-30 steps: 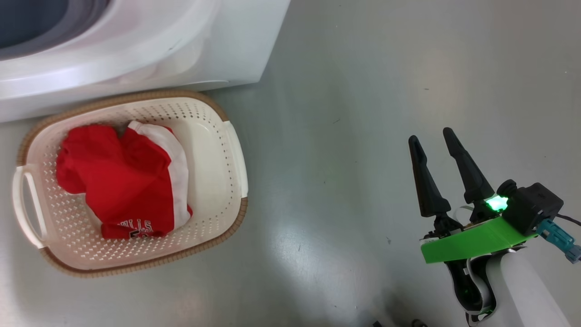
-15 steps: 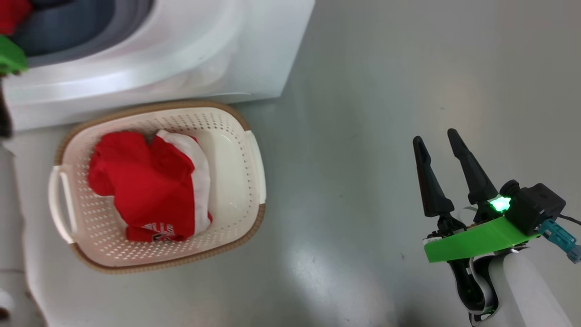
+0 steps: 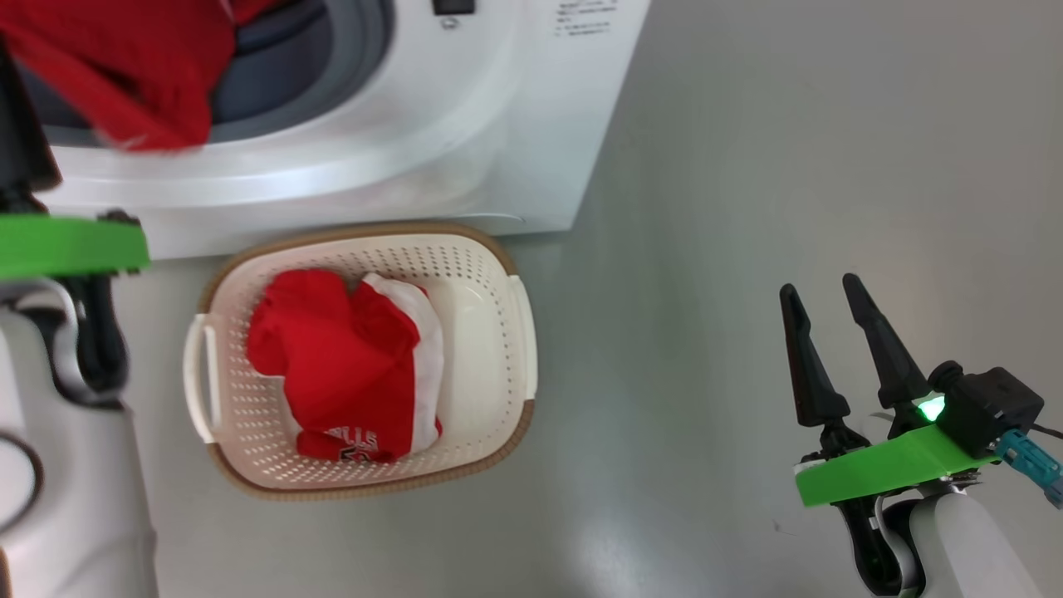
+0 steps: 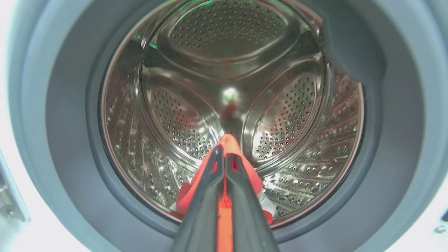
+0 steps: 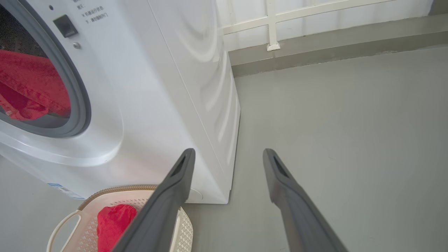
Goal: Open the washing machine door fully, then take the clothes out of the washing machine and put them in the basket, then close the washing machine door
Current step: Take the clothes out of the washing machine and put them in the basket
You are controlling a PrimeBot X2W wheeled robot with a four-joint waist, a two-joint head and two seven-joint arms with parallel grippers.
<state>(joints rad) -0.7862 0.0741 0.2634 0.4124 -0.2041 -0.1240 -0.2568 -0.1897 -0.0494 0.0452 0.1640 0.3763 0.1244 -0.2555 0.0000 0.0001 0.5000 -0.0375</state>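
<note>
The left fingers [image 4: 206, 196] pinch a red garment [image 4: 252, 180] between their tips at the washing machine [image 3: 498, 124] mouth. Another garment [image 3: 340, 365] lies in the basket [image 3: 521, 349], well apart from the wide-spread, empty right fingers [image 3: 810, 365].

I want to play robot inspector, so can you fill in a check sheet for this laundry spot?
Surface: shiny grey floor.
Job's things: washing machine, mouth uncovered; red-and-white garment lying in the basket; another red garment at the drum mouth.
Clutter: nothing seen.
Grippers: left gripper shut on the red garment; right gripper open, holding nothing.
Cables: dark lead with blue-green plug at the right wrist.
Surroundings: white railing by the far wall.
</note>
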